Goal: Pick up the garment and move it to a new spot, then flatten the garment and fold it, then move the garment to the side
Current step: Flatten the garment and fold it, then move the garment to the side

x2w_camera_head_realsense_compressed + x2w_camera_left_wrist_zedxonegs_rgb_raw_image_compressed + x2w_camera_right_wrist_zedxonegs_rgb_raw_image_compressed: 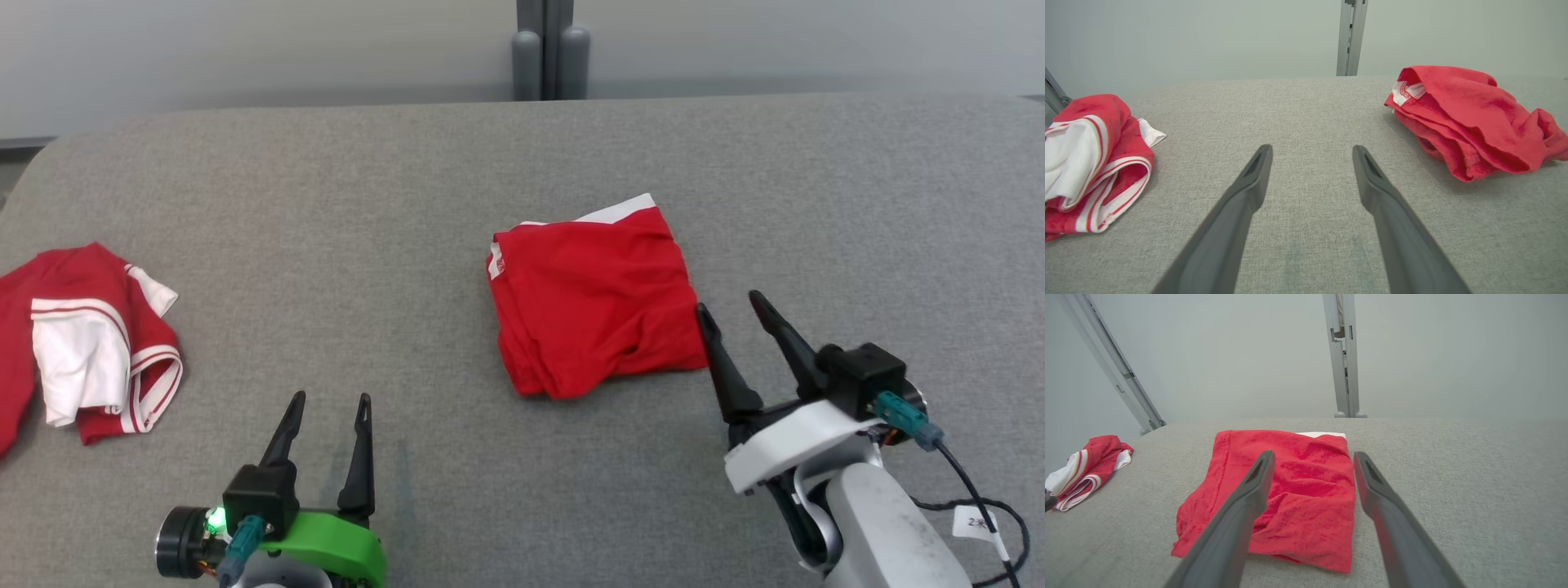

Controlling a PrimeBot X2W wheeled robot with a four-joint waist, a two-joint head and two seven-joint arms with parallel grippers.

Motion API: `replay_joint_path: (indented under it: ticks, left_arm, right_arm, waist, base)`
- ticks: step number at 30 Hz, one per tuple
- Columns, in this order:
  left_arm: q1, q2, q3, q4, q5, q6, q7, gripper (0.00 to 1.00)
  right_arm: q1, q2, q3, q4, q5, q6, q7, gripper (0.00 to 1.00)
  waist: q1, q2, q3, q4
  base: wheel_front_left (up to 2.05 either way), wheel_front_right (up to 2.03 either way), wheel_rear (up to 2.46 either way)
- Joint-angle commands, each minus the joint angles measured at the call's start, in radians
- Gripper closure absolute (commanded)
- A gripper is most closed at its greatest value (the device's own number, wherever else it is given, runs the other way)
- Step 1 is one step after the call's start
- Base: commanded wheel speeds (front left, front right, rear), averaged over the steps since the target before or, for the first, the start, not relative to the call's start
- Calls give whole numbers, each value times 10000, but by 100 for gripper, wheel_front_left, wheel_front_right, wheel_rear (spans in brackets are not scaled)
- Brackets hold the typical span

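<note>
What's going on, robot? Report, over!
Left gripper open, empty. Right gripper open, empty, beside the folded red garment. Red-and-white garment lies far left, apart.

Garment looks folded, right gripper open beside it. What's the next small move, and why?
Probably lower the right gripper onto the folded red garment's near right edge and close. It lies in the middle of the table, not yet at the side, and the open jaws stand right at that edge.
</note>
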Motion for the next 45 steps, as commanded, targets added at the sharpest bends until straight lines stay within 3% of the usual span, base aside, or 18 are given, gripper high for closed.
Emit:
replay_joint_path:
  ticks: [1,11,24,35,45]
  left_arm:
    - [215,30,80,-26,90,20,-3,0]
    - [794,29,379,-99,642,-34,-3,0]
    - [869,29,274,-250,601,84,-2,0]
    - [-406,29,-9,-497,266,-270,-2,0]
    - [-1214,27,-399,-491,-7,-412,-2,0]
  right_arm:
    - [247,-36,-246,-62,-145,-13,0,0]
    - [1653,-33,-1972,275,-627,-13,0,0]
    - [1882,-33,-1950,474,-538,-13,0,0]
    - [-1179,-38,-848,1501,-1296,-15,0,0]
    - [-4208,-41,-308,4324,-2178,-15,-1,0]
  waist:
    - [0,-1,-285,-318]
    - [0,-1,-748,-1094]
    - [0,-1,-570,-1027]
    - [0,-1,1302,-138]
    - [0,-1,2379,719]
  base:
    - [0,0,0]
    - [0,0,0]
    - [0,0,0]
    - [0,0,0]
    - [0,0,0]
